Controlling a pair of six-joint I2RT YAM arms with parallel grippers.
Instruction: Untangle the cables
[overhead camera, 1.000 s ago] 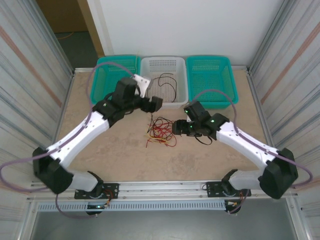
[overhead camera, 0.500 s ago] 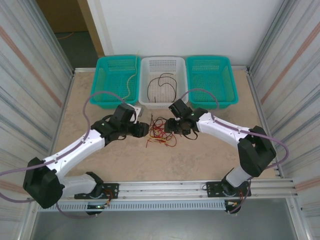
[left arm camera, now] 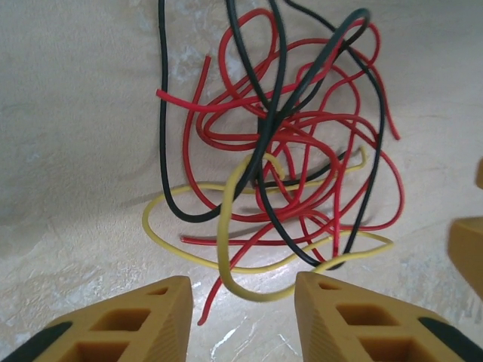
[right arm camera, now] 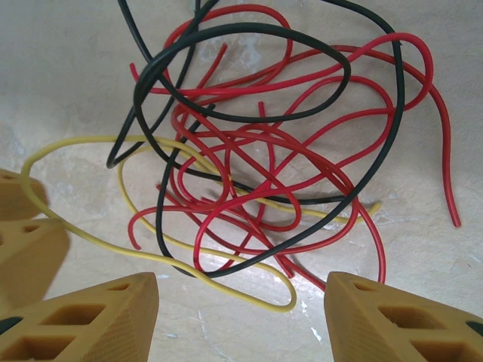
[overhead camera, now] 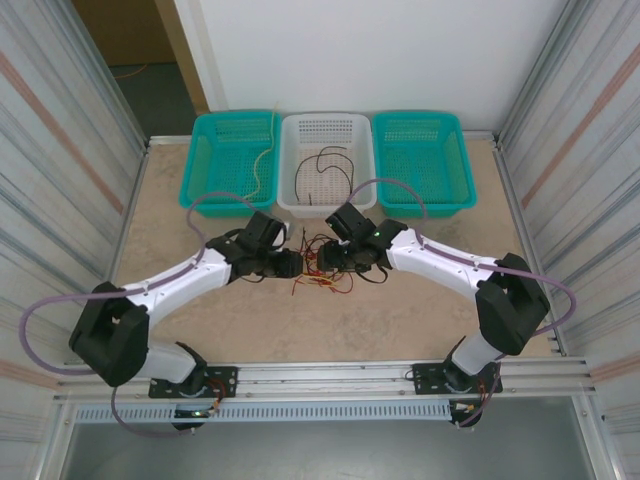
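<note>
Cables (left arm camera: 287,151): red, black and yellow strands tangled in one loose heap on counter (left arm camera: 75,113), near white basket (overhead camera: 328,122). Left gripper (left arm camera: 241,326) and right gripper (right arm camera: 241,324) close together, empty.

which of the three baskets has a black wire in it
The white plastic basket in the middle; the left teal basket holds a thin pale yellow wire instead.

Left teal basket (overhead camera: 222,165), white basket (overhead camera: 326,128), right teal basket (overhead camera: 420,165)
</note>
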